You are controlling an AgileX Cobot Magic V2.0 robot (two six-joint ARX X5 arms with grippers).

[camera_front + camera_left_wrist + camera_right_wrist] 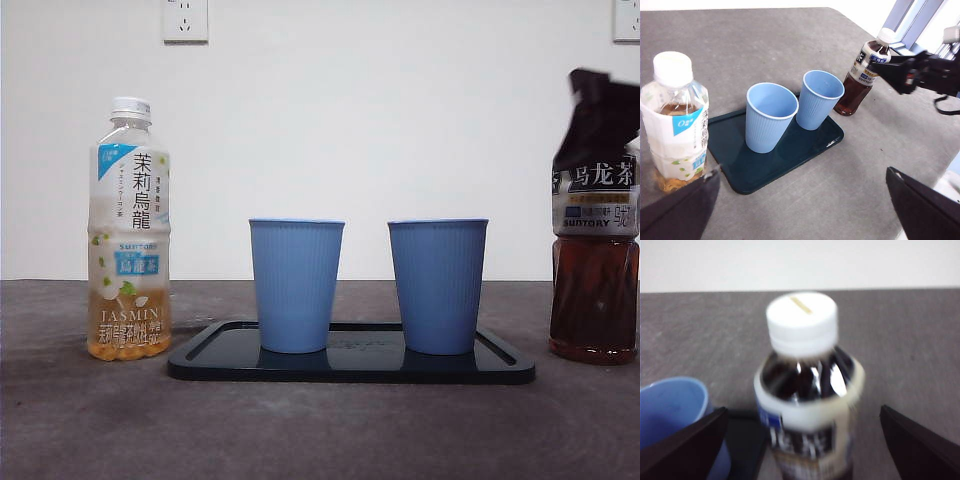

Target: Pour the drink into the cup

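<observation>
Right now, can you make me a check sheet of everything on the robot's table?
Surface: grey table, nothing spilled.
Job's things: dark tea bottle with its white cap on, standing beside the tray; two blue cups upright on the black tray, the insides in view look empty.
Clutter: jasmine tea bottle, capped and partly full, on the other side of the tray.
Grippers: right gripper open, jaws either side of the dark tea bottle, not closed on it; left gripper open, beside the jasmine tea bottle.
Cables: black cable on the right arm.
Surroundings: white wall with wall sockets.
</observation>
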